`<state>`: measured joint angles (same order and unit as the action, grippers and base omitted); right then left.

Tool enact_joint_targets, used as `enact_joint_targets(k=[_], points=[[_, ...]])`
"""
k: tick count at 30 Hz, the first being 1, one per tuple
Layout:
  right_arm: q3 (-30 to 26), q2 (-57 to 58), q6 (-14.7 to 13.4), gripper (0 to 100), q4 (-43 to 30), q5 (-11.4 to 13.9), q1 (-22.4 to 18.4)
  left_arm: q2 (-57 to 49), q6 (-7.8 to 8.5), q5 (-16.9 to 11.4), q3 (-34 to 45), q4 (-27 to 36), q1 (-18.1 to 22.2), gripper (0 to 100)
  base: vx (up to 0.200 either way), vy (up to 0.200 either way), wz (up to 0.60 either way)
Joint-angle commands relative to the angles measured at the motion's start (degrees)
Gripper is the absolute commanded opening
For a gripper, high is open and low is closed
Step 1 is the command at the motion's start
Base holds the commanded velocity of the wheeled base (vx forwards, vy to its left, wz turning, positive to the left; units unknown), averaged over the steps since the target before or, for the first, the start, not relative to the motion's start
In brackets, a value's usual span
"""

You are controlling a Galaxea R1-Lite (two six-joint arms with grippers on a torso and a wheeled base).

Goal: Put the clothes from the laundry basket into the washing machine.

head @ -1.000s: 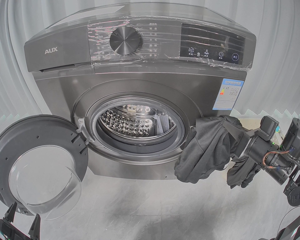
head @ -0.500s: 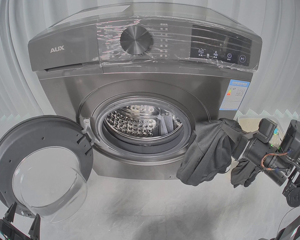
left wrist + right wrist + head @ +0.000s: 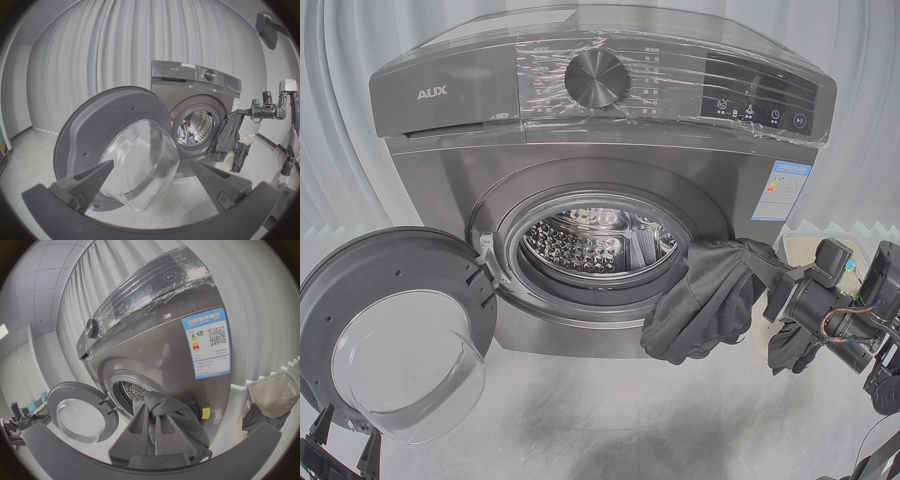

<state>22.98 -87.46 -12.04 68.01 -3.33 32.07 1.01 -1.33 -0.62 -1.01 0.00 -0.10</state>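
Nearest us, the left gripper (image 3: pixel 349 431) hangs with its fingers apart, below the open door (image 3: pixel 394 281) of the washing machine (image 3: pixel 600 156). Further in, the right gripper (image 3: pixel 751 255) is clamped on a dark garment (image 3: pixel 706 300), which hangs at the right rim of the machine's drum opening (image 3: pixel 600 250). Beyond, right of the machine, stands the laundry basket (image 3: pixel 797 235), with more dark cloth (image 3: pixel 256 421) over its edge. We judge the loading step to be in hand. Next, carry the garment left through the opening, then release.
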Motion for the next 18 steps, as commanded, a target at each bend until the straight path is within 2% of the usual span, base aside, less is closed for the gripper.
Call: enact_joint_targets(k=[1, 7, 10, 13, 18], points=[[-0.1, -0.5, 0.0, 0, 0.0, 0.0, 0.0, -0.9, 0.01, 0.0, 0.9, 0.0, 0.0, 100, 0.0, 0.0, 0.0], [0.5, -1.1, 0.6, 0, -0.2, -0.2, 1.9, -0.9, 0.98, -0.1, 0.9, 0.1, 0.0, 100, 0.0, 0.0, 0.0], [1.2, -2.3, 1.0, 0, 0.0, -0.2, 2.1, -0.9, 0.98, -0.1, 0.9, 0.1, 0.0, 100, 0.0, 0.0, 0.0], [2.8, -3.1, 0.4, 0, 0.0, -0.6, 4.5, -1.0, 1.15, -0.1, 0.9, 0.1, 0.1, 100, 0.0, 0.0, 0.0], [4.7, -6.4, 0.2, 0, 0.8, -0.9, 5.6, -1.0, 1.07, -0.2, 1.0, 0.1, 0.2, 100, 0.0, 0.0, 0.0]])
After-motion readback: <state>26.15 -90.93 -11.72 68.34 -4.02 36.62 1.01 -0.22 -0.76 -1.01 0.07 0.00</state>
